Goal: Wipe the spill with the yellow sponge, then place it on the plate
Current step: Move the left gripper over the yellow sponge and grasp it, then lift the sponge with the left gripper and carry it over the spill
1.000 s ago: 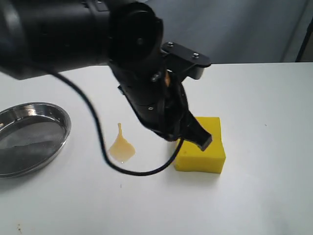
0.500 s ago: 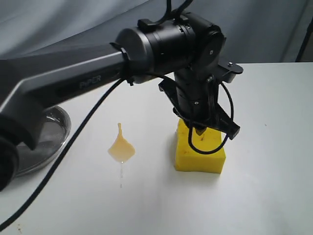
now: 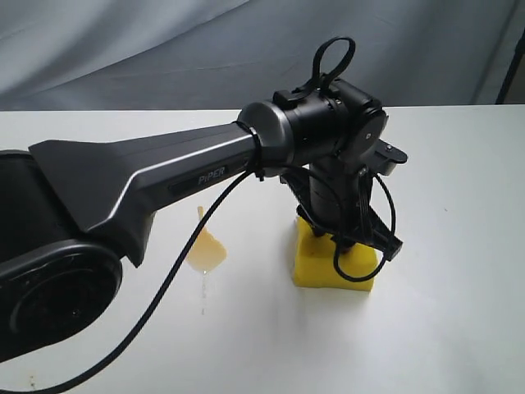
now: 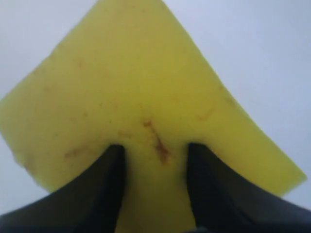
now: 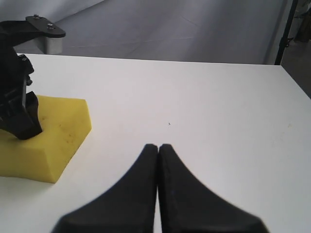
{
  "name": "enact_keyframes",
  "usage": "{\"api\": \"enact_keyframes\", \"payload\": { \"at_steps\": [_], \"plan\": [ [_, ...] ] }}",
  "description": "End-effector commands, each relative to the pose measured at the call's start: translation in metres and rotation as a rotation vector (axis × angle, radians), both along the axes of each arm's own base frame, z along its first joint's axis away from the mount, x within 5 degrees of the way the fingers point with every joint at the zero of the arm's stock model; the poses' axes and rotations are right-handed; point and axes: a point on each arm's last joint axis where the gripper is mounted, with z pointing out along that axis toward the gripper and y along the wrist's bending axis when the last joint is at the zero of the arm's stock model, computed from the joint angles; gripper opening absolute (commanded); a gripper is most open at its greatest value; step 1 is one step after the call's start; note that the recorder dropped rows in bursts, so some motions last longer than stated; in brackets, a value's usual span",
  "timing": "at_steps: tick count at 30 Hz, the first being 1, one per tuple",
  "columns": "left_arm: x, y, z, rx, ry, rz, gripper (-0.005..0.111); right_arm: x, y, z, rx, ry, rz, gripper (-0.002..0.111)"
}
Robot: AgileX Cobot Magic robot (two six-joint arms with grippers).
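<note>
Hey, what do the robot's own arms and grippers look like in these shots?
Left arm: glossy black with a grey angular panel marked PiPER in pale letters, black cables looping off it. Left gripper and right gripper: matte black, tapered fingers with rounded tips.

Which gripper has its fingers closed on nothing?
The right gripper: its fingers touch, empty. The left gripper has fingers apart on the bright yellow rectangular foam sponge.
</note>
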Motion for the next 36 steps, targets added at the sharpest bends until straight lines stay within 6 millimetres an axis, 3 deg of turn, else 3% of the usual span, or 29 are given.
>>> {"api": "enact_keyframes", "payload": {
  "at_steps": [1, 6, 9, 18, 23, 30, 36],
  "plan": [
    [-0.001, -0.002, -0.016, 0.014, 0.019, 0.002, -0.001, 0.000, 0.000, -0.001, 0.009, -0.003, -0.001, 0.000],
    [-0.005, 0.004, -0.016, 0.065, 0.068, 0.062, 0.000, 0.000, 0.000, -0.001, 0.009, -0.003, -0.001, 0.000],
    [-0.001, 0.008, -0.004, 0.083, 0.015, 0.063, 0.000, 0.000, 0.000, -0.001, 0.009, -0.003, -0.001, 0.000],
    [0.005, 0.025, 0.070, -0.004, -0.122, 0.116, 0.000, 0.000, 0.000, -0.001, 0.011, -0.003, -0.001, 0.000],
    [0.015, 0.042, 0.100, -0.044, -0.167, 0.155, 0.000, 0.000, 0.000, -0.001, 0.011, -0.003, -0.001, 0.000],
    [0.047, 0.083, 0.110, -0.072, -0.157, 0.274, 0.000, 0.000, 0.000, -0.001, 0.011, -0.003, -0.001, 0.000],
    [0.075, 0.124, 0.099, -0.016, -0.154, 0.367, 0.000, 0.000, 0.000, -0.001, 0.009, -0.003, -0.001, 0.000]
  ]
}}
